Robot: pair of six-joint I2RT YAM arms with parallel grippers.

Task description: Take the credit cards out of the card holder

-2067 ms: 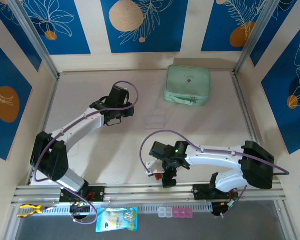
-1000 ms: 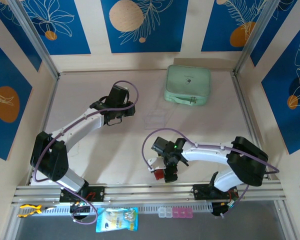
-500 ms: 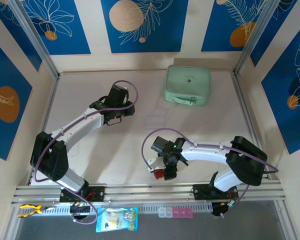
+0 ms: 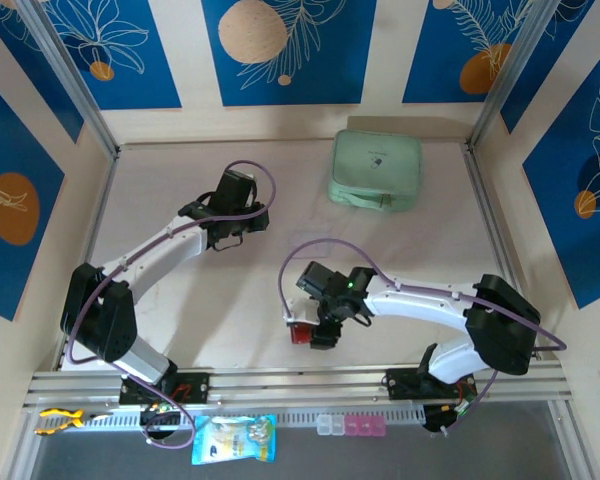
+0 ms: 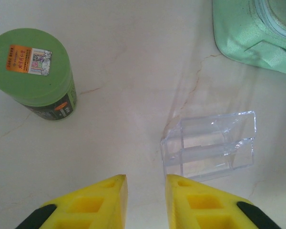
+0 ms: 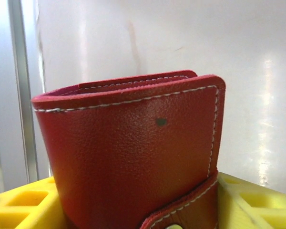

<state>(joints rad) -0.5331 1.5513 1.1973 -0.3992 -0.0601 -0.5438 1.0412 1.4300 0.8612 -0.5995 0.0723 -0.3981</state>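
Top view: holder, red, sits at the right jaws; whether it is lifted off the surface cannot be told. The left arm is parked well apart, likely leaving room. Left wrist view: left jaws narrowly parted, empty; clear box just ahead and right of them, green tin ahead and left, mint case far ahead to the right. Right wrist view: right jaws pinching the holder, which stands upright between them. It is folded with the snap tab fastened, probably braced so the tab can be undone. The cards are presumably inside, unseen.
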